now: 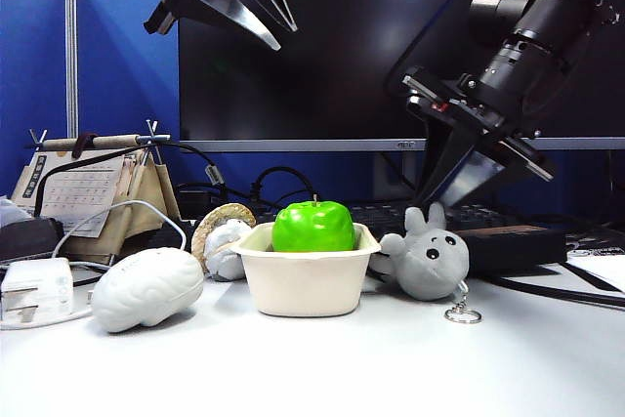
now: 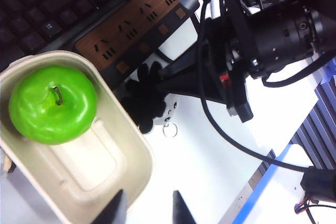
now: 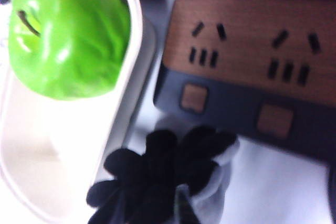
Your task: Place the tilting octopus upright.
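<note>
The light-grey plush octopus (image 1: pixel 427 261) lies tilted on the white table, leaning away from the tub, with its keyring (image 1: pixel 462 314) in front of it. My right gripper (image 1: pixel 439 202) hangs just over it, pointing down at its raised tentacles. In the right wrist view the octopus's dark underside (image 3: pixel 168 171) fills the space between that gripper's (image 3: pixel 153 208) fingers, which stand apart. The left wrist view shows the octopus (image 2: pixel 147 103) as a dark lump beside the tub. My left gripper (image 1: pixel 285 38) is open high at the upper left, empty (image 2: pixel 148 196).
A cream tub (image 1: pixel 303 290) holding a green apple (image 1: pixel 312 227) stands just left of the octopus. A white brain toy (image 1: pixel 146 287) and a small whitish figure (image 1: pixel 223 246) lie further left. A power strip (image 1: pixel 508 246) and a keyboard (image 2: pixel 42 9) lie behind.
</note>
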Robot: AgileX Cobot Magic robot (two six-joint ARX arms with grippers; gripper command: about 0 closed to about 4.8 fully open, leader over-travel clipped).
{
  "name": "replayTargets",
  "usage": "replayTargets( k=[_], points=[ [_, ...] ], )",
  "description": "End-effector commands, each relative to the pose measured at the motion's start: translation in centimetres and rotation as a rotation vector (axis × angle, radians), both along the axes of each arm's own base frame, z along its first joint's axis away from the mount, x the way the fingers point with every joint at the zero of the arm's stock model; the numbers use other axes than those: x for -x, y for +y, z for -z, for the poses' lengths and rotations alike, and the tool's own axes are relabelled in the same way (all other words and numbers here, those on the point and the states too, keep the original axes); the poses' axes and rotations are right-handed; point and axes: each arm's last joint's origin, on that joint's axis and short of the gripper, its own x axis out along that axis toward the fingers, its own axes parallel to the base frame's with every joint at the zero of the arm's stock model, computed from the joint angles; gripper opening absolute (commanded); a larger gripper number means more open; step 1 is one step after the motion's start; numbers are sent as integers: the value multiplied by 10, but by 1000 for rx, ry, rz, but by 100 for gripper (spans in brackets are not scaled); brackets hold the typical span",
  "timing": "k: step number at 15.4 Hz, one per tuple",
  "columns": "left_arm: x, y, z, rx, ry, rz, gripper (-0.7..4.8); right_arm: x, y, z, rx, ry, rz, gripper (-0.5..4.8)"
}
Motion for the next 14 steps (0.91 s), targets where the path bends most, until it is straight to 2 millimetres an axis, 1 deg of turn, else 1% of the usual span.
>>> replayTargets(
  k=[1, 3, 5, 10, 11, 13, 14],
  points=[
    [0, 0, -1, 4, -7, 5, 121, 1, 0, -1, 0, 14, 13, 138],
    [0, 0, -1, 4, -7, 5, 122, 2, -1, 0, 21, 35, 44, 140],
    [0, 0, -1, 4, -7, 5, 122, 3, -2, 0, 42, 44, 52, 163],
    [-1, 0, -2, 6, -14, 3, 121, 6, -3, 2, 55, 81, 51, 163],
    [-1, 0, -2, 6, -14, 3, 122, 6, -3, 2, 52, 79, 50, 176],
    [-1, 0, -2, 6, -14, 4, 121, 6, -3, 1, 49, 74, 50, 236],
    [-1, 0, -2, 6, -14, 4, 122, 6, -3, 1, 49, 74, 49, 235]
  ],
)
